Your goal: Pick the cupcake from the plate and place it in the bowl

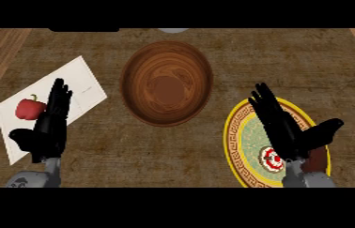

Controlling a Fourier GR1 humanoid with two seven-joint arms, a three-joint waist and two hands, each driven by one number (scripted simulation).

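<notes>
A yellow-rimmed patterned plate [239,128] lies at the right of the counter. On its near part sits the cupcake [271,159], seen from above as a red and white round, partly hidden by my right hand [286,128]. That hand hovers over the plate with fingers straight and thumb spread, open. The brown wooden bowl [166,83] stands in the middle, nothing inside. My left hand [50,124] rests open at the left, fingers pointing away.
A white paper card [83,81] lies at the left with a red bell pepper [29,109] on it, just beside my left hand. A grey object [173,30] peeks in at the far edge.
</notes>
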